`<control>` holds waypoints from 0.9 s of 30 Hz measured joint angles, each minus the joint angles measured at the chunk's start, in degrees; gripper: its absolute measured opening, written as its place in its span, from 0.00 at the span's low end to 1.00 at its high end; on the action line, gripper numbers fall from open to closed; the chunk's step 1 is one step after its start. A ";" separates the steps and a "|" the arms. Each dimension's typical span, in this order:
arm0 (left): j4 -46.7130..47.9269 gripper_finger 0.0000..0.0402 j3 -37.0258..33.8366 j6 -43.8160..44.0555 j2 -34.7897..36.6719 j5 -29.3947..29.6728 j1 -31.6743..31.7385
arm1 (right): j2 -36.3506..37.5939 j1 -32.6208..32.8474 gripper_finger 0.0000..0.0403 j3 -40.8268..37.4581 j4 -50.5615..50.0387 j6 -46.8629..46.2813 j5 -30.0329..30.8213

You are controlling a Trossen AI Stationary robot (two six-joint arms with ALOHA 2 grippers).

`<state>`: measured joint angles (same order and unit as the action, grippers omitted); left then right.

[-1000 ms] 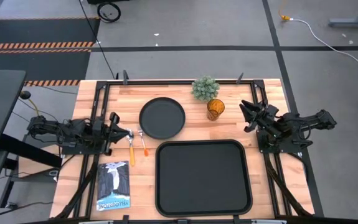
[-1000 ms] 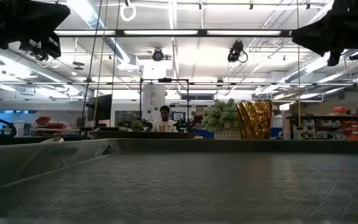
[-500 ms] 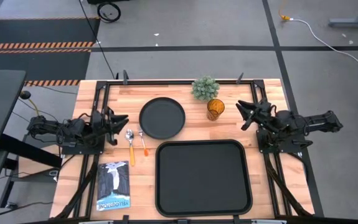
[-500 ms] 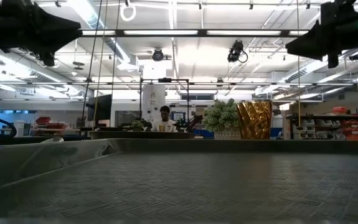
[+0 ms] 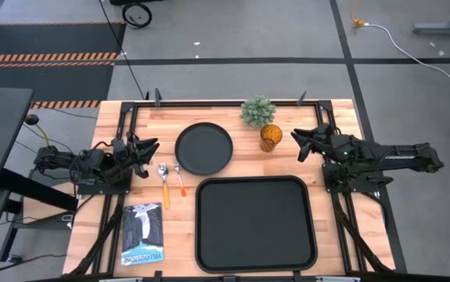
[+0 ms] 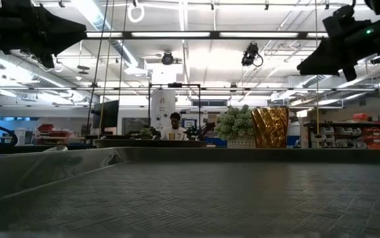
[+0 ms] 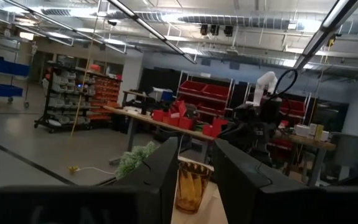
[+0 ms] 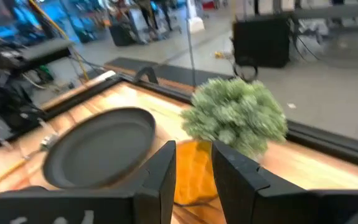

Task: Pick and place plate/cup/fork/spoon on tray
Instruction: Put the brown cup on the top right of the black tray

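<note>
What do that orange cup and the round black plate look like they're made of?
The cup looks like translucent amber plastic or glass: light glows through its ribbed wall. The plate looks like matte black plastic or coated metal, showing only a dull sheen; which one is unclear.

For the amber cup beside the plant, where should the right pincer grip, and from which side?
Judging by its pose, grip the cup across its upright side walls, coming in level from the right pincer side. The potted plant crowds its far-left side, so that side is blocked; the tray side is open.
</note>
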<state>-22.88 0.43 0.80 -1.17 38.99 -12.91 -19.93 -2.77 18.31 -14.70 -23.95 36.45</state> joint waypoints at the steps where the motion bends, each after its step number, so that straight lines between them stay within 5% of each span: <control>1: 0.01 0.27 0.00 -0.02 0.00 0.00 0.00 | -1.04 -0.94 0.27 0.49 -0.74 -0.48 -0.71; 27: 0.09 0.27 0.00 -4.92 0.00 0.48 0.00 | -19.23 -24.99 0.29 10.72 -3.11 2.99 -22.41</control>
<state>-22.79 0.43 -4.12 -1.17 39.47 -12.91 -39.16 -27.75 29.03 -17.81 -20.97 14.05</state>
